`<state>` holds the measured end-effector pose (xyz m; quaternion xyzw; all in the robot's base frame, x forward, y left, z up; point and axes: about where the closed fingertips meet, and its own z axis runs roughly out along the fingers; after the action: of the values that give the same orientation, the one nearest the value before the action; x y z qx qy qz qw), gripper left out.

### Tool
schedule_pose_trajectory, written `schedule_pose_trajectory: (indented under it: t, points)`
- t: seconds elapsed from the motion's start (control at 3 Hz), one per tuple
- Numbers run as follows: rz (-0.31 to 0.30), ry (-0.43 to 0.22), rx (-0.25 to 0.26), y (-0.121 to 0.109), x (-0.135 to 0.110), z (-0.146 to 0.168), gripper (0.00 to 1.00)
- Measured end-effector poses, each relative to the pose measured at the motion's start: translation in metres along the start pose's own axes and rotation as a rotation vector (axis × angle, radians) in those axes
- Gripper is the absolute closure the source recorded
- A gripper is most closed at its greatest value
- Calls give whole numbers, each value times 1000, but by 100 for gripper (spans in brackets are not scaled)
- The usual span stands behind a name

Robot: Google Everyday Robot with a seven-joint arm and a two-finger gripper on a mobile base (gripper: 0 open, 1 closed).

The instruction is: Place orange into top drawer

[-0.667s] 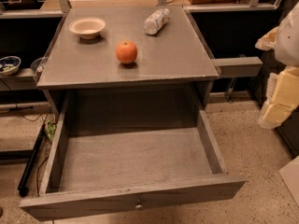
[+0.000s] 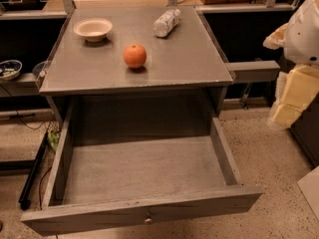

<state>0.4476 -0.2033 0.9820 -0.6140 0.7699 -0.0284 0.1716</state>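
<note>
Far left, on a low dark side shelf: small blue-patterned dish (image 2: 10, 68), contents unclear.

Grey wooden table top (image 2: 189, 63), left to right:
- shallow round cream bowl (image 2: 92, 29), back left corner, upright.
- small round bright-orange fruit, the orange (image 2: 134, 56), sitting on the table top forward of the bowl and to its right, near centre, touching nothing else. Not in the drawer.
- clear plastic bottle (image 2: 166, 22) lying on its side at the back, right of centre, well apart from the orange.

Below the table top: wide shallow grey wooden top drawer (image 2: 99, 213), pulled fully out towards me, with a small round metal knob (image 2: 148, 218) at the centre of its front panel.

Far right: white-and-cream gripper (image 2: 289, 103), off the table's right side, over the speckled floor (image 2: 269, 158), well apart from the orange. It is parted, fully open. It holds nothing visible.
</note>
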Motion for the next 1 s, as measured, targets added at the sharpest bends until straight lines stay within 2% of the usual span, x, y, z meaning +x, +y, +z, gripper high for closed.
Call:
schedule_pose_trajectory:
  t: [0.33, 0.67, 1.0]
  points:
    - [-46, -33, -20, -6, -24, 7, 0]
    - [-126, -93, -64, -13, -82, 32, 0]
    - [-126, -94, -63, -13, -82, 32, 0]
